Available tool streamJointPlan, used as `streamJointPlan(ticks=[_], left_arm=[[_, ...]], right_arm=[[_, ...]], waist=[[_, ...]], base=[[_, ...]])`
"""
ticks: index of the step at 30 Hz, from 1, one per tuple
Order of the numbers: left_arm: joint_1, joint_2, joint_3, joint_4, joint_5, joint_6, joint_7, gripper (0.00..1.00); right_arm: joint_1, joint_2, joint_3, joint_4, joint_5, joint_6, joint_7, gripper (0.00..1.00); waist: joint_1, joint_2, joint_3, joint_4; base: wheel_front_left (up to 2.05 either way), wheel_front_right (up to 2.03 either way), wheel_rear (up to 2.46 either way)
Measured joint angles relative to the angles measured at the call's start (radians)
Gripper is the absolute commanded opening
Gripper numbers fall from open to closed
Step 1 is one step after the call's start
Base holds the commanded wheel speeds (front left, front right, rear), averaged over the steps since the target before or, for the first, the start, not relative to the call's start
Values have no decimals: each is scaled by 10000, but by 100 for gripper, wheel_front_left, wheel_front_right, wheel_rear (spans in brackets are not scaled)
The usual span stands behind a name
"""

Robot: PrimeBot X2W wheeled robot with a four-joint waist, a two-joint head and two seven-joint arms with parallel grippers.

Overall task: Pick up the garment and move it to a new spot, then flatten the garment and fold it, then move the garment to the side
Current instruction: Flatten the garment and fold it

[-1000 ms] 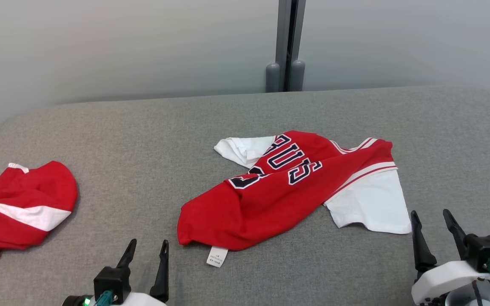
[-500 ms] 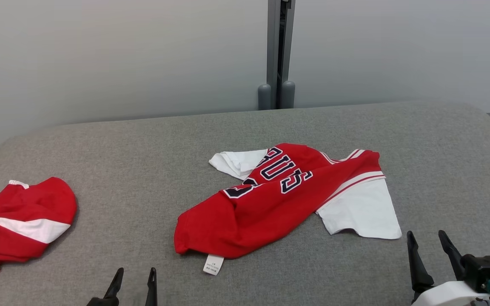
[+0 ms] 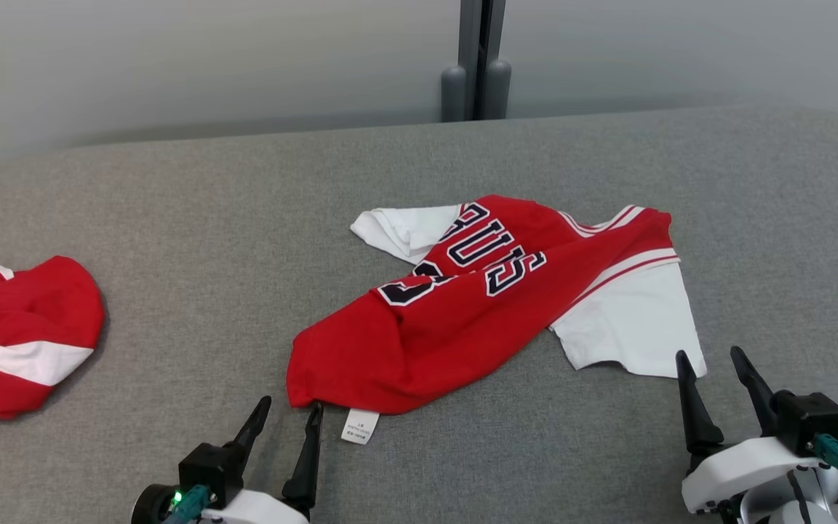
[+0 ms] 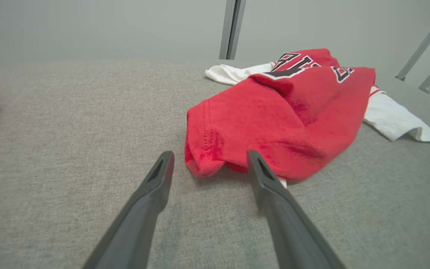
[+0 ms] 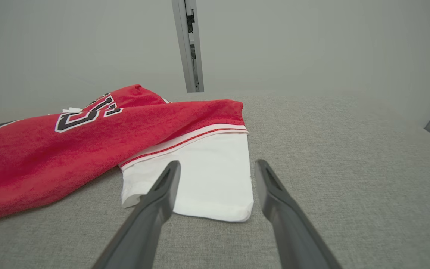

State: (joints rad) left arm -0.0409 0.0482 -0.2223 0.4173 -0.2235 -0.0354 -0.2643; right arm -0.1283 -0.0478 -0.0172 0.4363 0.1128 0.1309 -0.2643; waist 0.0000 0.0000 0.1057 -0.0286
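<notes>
And here's the garment [image 3: 463, 320]: a red jersey in a soft, nubbly knit, lying crumpled dead centre on the grey woven tabletop [image 3: 172, 218]. It runs on a slant from seven o'clock up to one o'clock, folded over itself, with dark block letters edged in white across its upper half. A white sleeve [image 3: 630, 327] fans out flat and squarish at the four o'clock side, below a red-and-white striped band. A second, bunched white sleeve end [image 3: 401, 233] pokes out at eleven o'clock. A small white care label [image 3: 361, 426] sticks out from under the rounded red hem at the low end.

Down at seven o'clock in the head view, the left gripper [image 3: 292, 402] has its two long, dark, tapering fingers spread wide with nothing between them. Their tips sit right by the stitched hem corner, and I can't tell whether they touch it.

At five o'clock, the right gripper [image 3: 709, 352] is splayed just as wide and empty. It points at the sleeve's lower edge, close beside it.

Out at nine o'clock, a second red cloth [image 3: 19, 327] with a white band sits in a heap, well apart. At twelve o'clock, a grey metal post [image 3: 477, 58] stands against the pale wall.
</notes>
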Motion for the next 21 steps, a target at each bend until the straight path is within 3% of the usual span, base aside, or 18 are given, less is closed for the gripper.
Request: streamJointPlan(ticks=[7,16,18,21], left_arm=[[-678,2,-190,477,-635,-90,2,100],[-700,6,-104,123,-986,-525,0,100],[-686,2,-136,142,-1005,-621,2,82],[-681,2,-186,224,-1041,-709,0,91]], right_arm=[[-456,0,46,25,-59,0,0,100],[-481,-4,-96,36,-59,0,0,100],[-481,-4,-88,59,-50,0,0,100],[-520,-2,-52,119,-21,0,0,100]], waist=[[0,0,893,-154],[0,0,1146,-275],[0,0,1160,-247],[0,0,1155,-222]], base=[[0,0,0],[0,0,0],[0,0,0],[0,0,0]])
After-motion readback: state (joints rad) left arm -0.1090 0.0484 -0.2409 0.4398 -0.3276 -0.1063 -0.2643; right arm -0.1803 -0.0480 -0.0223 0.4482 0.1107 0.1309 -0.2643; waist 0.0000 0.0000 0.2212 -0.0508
